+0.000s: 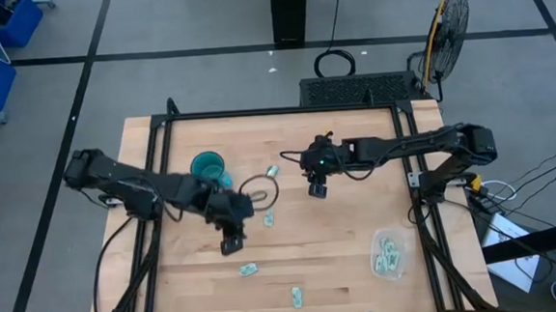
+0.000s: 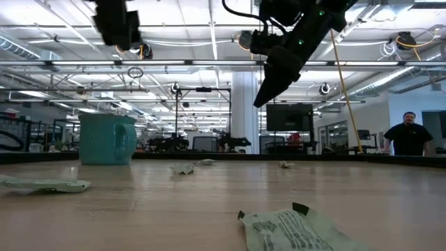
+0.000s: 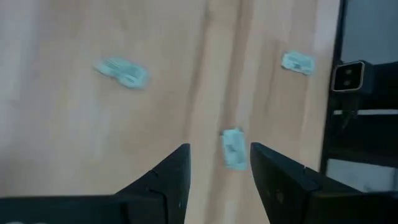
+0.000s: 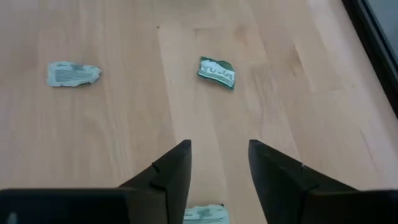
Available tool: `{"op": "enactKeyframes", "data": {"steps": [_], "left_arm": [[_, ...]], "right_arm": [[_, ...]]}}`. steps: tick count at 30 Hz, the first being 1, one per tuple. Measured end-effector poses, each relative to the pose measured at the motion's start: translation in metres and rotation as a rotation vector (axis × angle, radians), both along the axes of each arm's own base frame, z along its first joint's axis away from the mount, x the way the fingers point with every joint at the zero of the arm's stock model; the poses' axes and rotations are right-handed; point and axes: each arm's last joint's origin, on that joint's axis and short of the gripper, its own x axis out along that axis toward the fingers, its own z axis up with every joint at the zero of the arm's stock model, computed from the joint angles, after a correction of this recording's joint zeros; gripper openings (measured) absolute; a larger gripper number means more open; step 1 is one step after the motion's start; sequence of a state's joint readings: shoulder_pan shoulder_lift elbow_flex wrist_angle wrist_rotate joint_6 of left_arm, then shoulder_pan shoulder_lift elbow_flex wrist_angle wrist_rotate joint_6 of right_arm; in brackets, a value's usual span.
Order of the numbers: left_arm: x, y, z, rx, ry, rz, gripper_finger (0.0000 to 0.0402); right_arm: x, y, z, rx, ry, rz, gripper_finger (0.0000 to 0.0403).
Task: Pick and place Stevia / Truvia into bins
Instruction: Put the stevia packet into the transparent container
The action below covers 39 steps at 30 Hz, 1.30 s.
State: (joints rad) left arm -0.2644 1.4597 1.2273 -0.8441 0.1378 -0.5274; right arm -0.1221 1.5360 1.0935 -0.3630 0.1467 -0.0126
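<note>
— High view: what are you doing now?

— I am holding my left claw (image 1: 230, 238) over the table (image 1: 344, 287), near its front middle, fingers spread and gripping nothing. One sachet (image 3: 234, 148) is lying flat just in front of its fingers.

— And the other one?

— My right claw (image 1: 317, 187) is hanging over the middle of the table, also spread and empty.

— How are you going to pick it well?

— I think I should be coming straight down with the sachet centred, its long side running between the fingers, pressing lightly on the wood before closing, because it is thin and can slip out.

— How many things are you counting?

— I am seeing four loose sachets from above, one mug (image 1: 208, 167) and one bin (image 1: 389, 256) at the front right. Some sachets are lying in the bin already; how many, I cannot tell.
</note>
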Motion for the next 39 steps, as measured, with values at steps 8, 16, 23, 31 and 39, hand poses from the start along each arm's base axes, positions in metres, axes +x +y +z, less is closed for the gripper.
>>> {"op": "enactKeyframes", "data": {"steps": [8, 16, 23, 31, 39], "left_arm": [[-0.007, -0.041, -0.054, -0.172, -0.106, 0.036, 0.0156], [-0.035, -0.059, -0.102, -0.294, -0.015, 0.185, 0.0156], [-0.053, -0.067, -0.119, -0.306, 0.053, 0.261, 0.0156], [-0.053, -0.066, -0.12, -0.26, 0.004, 0.322, 0.0156], [-0.051, -0.07, -0.134, -0.218, 0.029, 0.287, 0.0156]], "right_arm": [[0.0, 0.0, 0.0, -0.024, 0.007, 0.016, 0.0161], [0.0, 0.0, 0.0, -0.023, 0.007, 0.016, 0.016], [0.0, 0.0, 0.0, -0.023, 0.007, 0.016, 0.0155], [0.0, 0.0, 0.0, -0.023, 0.008, 0.016, 0.0153], [0.0, 0.0, 0.0, -0.022, 0.008, 0.016, 0.0154]]}}
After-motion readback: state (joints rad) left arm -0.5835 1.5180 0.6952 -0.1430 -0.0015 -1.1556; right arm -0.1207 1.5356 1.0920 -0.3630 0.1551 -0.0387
